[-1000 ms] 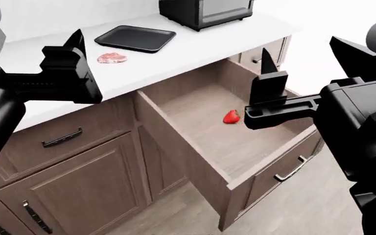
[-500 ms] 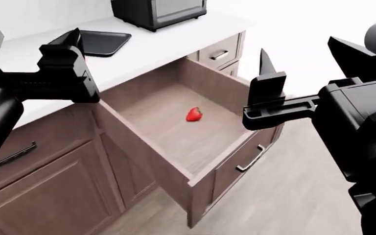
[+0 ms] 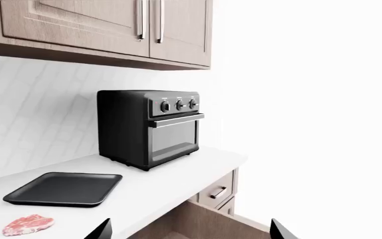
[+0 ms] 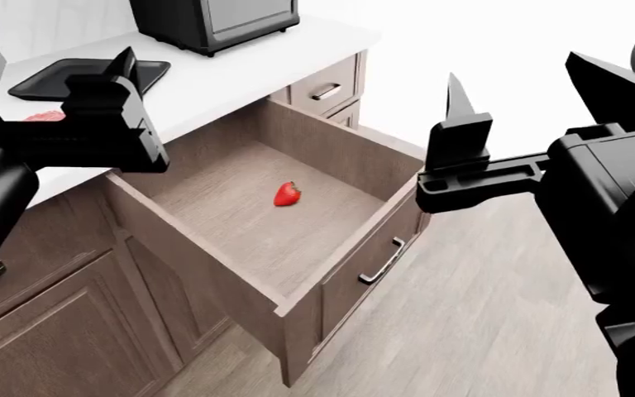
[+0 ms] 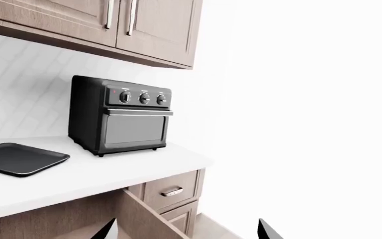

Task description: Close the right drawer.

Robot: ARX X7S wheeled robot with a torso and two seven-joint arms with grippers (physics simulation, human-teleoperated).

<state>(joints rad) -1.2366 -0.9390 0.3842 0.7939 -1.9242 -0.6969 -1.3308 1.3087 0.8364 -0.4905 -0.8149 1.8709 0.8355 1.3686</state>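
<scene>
Right drawer point(image 4: 295, 240) fully out, both arms' fingers spread wide and empty above its rim.

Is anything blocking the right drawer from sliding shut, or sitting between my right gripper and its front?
Nothing visible blocks it. The right drawer is pulled far out; the only thing inside is a strawberry lying low on its floor, well below the rim. The right gripper hangs in open air near the front panel's far end, apart from it.
</scene>
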